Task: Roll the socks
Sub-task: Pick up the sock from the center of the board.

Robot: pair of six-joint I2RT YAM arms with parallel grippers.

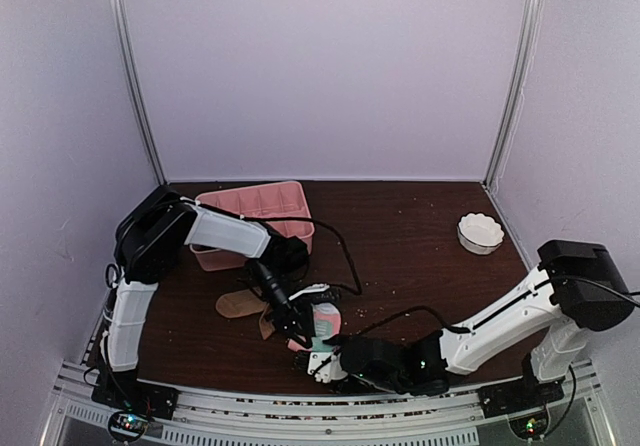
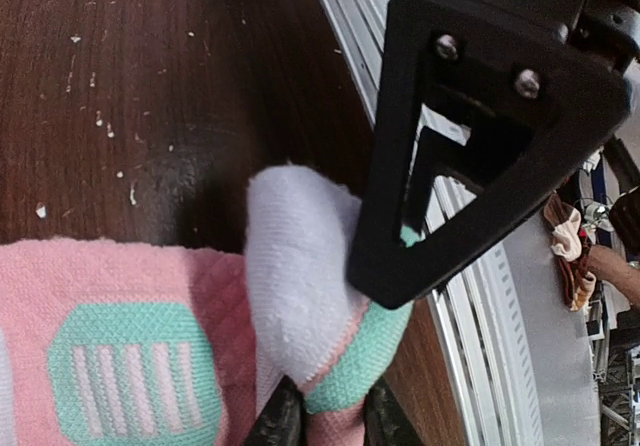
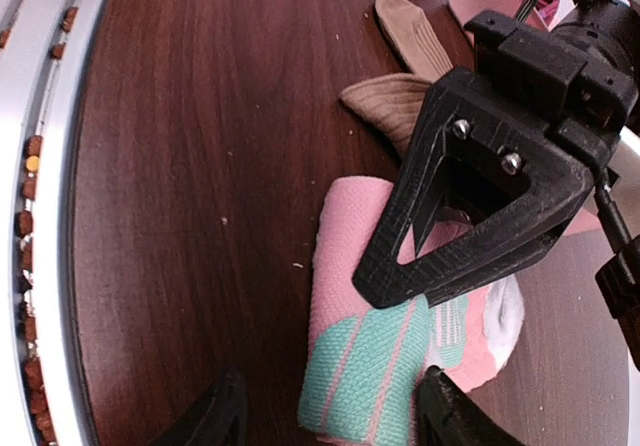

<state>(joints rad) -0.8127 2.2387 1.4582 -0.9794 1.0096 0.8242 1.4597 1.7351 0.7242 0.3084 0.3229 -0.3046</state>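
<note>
The pink sock (image 1: 325, 324) lies folded near the table's (image 1: 420, 256) front edge. The left gripper (image 2: 330, 418) is clamped on its white-and-mint end, and the right gripper (image 3: 335, 421) straddles it, jaws apart. Tan socks (image 1: 240, 304) lie just behind, and bare wood stretches right toward a white bowl (image 1: 480, 233).

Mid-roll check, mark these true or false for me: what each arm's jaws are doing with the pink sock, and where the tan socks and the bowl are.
1. The left gripper pinches the pink sock. True.
2. The right gripper has its jaws open astride that sock. True.
3. The tan socks lie in the pink tray. False: they lie on the table, in front of the pink tray.
4. The white bowl touches the pink sock. False: the white bowl stands far off, back right.
</note>
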